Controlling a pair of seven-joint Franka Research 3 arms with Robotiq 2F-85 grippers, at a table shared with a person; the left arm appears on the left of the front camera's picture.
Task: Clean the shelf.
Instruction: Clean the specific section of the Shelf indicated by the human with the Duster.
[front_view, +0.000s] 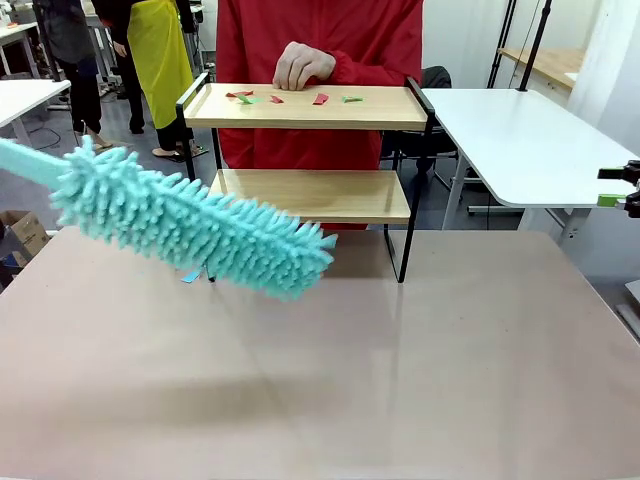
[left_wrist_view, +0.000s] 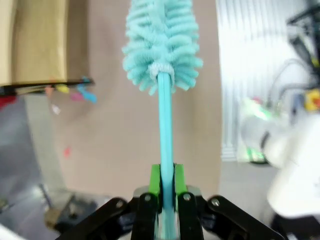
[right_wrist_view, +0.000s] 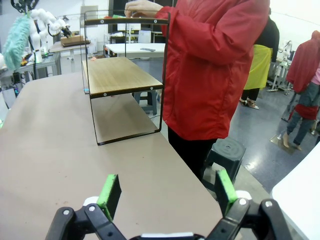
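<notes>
The shelf (front_view: 310, 107) stands at the table's far middle, with red and green paper scraps (front_view: 320, 98) on its top board; its lower board (front_view: 310, 195) is bare. My left gripper (left_wrist_view: 166, 182) is shut on the thin handle (left_wrist_view: 165, 140) of a fluffy teal duster (front_view: 190, 225). The duster's head hangs over the table, left of and in front of the shelf (left_wrist_view: 40, 45), apart from it. At the table's right edge my right gripper (right_wrist_view: 167, 192) stands open and holds nothing, well short of the shelf (right_wrist_view: 122, 75); its green pads (front_view: 610, 200) show in the front view.
A person in a red jacket (front_view: 320, 40) stands right behind the shelf, one hand (front_view: 300, 65) just above the top board. A few coloured scraps (left_wrist_view: 80, 92) lie on the table by the shelf's left leg. A white table (front_view: 520, 140) stands at the back right.
</notes>
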